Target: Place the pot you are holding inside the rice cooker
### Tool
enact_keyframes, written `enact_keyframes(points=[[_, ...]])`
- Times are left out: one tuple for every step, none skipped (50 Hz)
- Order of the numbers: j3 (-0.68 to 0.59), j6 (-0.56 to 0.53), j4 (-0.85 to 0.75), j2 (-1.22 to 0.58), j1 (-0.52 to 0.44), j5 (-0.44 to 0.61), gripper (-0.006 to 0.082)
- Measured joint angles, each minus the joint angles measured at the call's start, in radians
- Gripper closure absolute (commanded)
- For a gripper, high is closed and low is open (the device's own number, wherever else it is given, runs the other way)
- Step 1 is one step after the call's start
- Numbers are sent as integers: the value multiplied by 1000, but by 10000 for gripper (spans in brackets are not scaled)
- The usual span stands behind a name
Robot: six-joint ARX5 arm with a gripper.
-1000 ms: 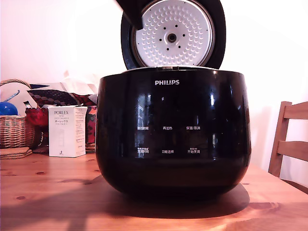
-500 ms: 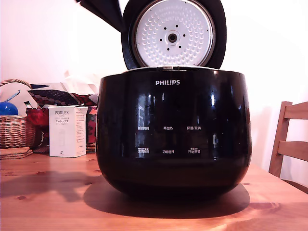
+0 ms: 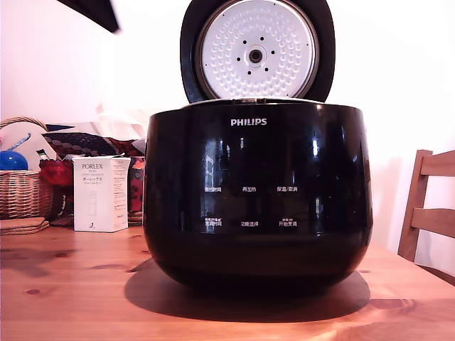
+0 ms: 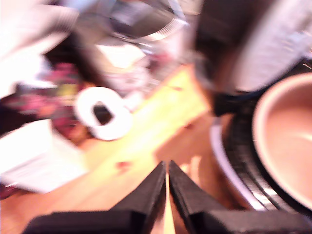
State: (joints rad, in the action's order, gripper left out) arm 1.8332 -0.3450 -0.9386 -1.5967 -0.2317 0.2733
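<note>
The glossy black PHILIPS rice cooker (image 3: pixel 256 199) stands on the wooden table with its lid (image 3: pixel 256 50) raised, showing the dimpled silver-white plate. The blurred wrist view shows a round pot (image 4: pixel 287 136), pale-rimmed and brownish inside, sitting within the cooker's (image 4: pixel 243 161) ribbed opening. My gripper (image 4: pixel 167 165) hangs over the table beside the cooker, apart from the pot. It is shut, with its black fingers together and nothing between them. In the exterior view only a dark part of my arm (image 3: pixel 96 13) shows, at the upper left corner. The pot is hidden there by the cooker body.
On the exterior view's left stand a white PORLEX box (image 3: pixel 99 193), a wicker basket (image 3: pixel 21 192) and patterned cloth. A wooden chair (image 3: pixel 426 206) is at the right. In the wrist view, a white ring-shaped roll (image 4: pixel 103 113) lies on the table.
The dark arm shape has moved from in front of the lid's left edge up and to the exterior view's left, into the top corner. The cooker has stayed put.
</note>
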Motion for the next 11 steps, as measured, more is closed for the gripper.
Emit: enact_keyframes(points=[[0, 0, 4, 5, 8, 3, 789], [0, 2, 6, 7, 15, 7, 789], [0, 2, 7, 12, 23, 10, 789], [0, 2, 9, 13, 29, 13, 789], [0, 6, 12, 17, 34, 14, 789], [0, 6, 15, 18, 40, 15, 789], [0, 6, 19, 21, 46, 15, 789], [0, 6, 22, 24, 50, 16, 789], [0, 10, 26, 26, 53, 16, 789], [0, 11, 30, 28, 56, 16, 789], [0, 11, 34, 30, 58, 16, 789]])
